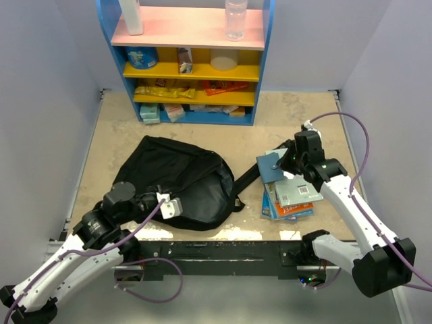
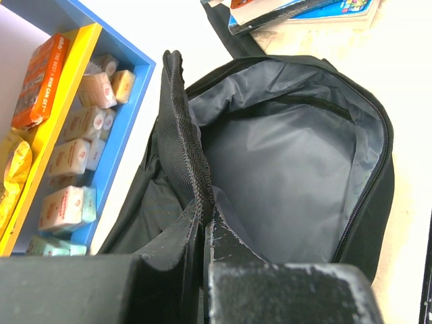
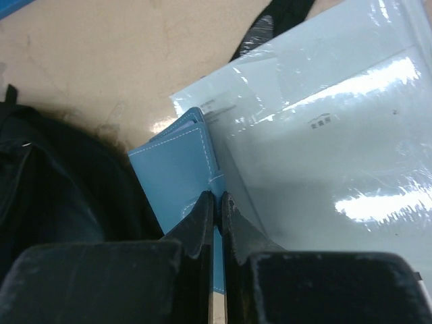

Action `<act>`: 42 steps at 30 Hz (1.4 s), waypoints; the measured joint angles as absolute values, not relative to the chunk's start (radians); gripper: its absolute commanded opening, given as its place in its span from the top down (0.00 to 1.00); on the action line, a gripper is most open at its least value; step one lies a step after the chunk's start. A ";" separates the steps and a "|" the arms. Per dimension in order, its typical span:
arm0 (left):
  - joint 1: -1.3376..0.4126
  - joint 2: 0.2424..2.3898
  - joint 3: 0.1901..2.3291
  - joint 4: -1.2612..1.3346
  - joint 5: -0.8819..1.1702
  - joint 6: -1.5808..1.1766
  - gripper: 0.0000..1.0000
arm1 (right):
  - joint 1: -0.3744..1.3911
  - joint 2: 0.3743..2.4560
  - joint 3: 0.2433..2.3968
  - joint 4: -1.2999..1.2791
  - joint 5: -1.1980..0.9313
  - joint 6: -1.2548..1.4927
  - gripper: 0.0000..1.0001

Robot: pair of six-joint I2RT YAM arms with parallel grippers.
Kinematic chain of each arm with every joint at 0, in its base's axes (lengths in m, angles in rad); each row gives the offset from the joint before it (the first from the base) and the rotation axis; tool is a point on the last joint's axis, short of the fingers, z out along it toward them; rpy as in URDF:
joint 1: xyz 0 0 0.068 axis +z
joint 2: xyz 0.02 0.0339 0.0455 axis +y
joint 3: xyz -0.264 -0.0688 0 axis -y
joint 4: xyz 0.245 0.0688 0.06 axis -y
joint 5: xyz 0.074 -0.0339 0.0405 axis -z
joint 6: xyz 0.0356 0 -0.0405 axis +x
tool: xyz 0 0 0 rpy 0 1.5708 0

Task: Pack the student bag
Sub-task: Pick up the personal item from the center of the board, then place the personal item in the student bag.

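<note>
Backpack cloth fills the left wrist view: the student bag (image 1: 179,182) lies flat on the beige, stone-patterned worktop (image 1: 115,135); its main compartment is unzipped and gapes to show smooth grey lining; the outside is soft matt black fabric, slumped and creased.

The left fingers (image 2: 233,250), black and scuffed, are clenched on a coarse woven band at the bag's near rim, with the fabric pinched between them.

Just right of the bag sits a stack of books (image 1: 291,202), flat and glossy; the top one is pale and wrapped in shiny clear film, and the lower ones show blue and orange covers; a black strap (image 1: 246,179) runs from the bag's right side toward that stack; the white right arm (image 1: 344,202) lies across the side of the stack away from the bag.

The right fingers (image 3: 196,226) are pressed together on the edge of a thin blue notebook (image 1: 272,165); its light-blue cover has pale stitching along the border; it is held tilted between the bag and the stack.

Beyond the bag, against the far wall, stands a shelf unit (image 1: 182,27) with a blue frame, a pink top board and yellow boards below; on top are a white bottle (image 1: 132,15) and a clear plastic bottle (image 1: 235,19); the boards carry a round blue tub (image 1: 142,57), small pale cartons (image 2: 71,155) and an orange box (image 2: 40,81).
</note>
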State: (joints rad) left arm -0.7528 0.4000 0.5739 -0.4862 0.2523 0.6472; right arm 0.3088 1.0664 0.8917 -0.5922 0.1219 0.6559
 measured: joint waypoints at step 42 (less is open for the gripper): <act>-0.753 0.343 0.584 -0.385 0.146 0.607 1.00 | 1.033 1.803 1.297 -0.463 0.228 0.770 1.00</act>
State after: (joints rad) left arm -0.7528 0.3431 0.5838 -0.3855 0.1459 0.6071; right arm 1.0332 1.8027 1.2968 -0.4629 0.2279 0.7696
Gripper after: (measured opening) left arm 0.049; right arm 0.030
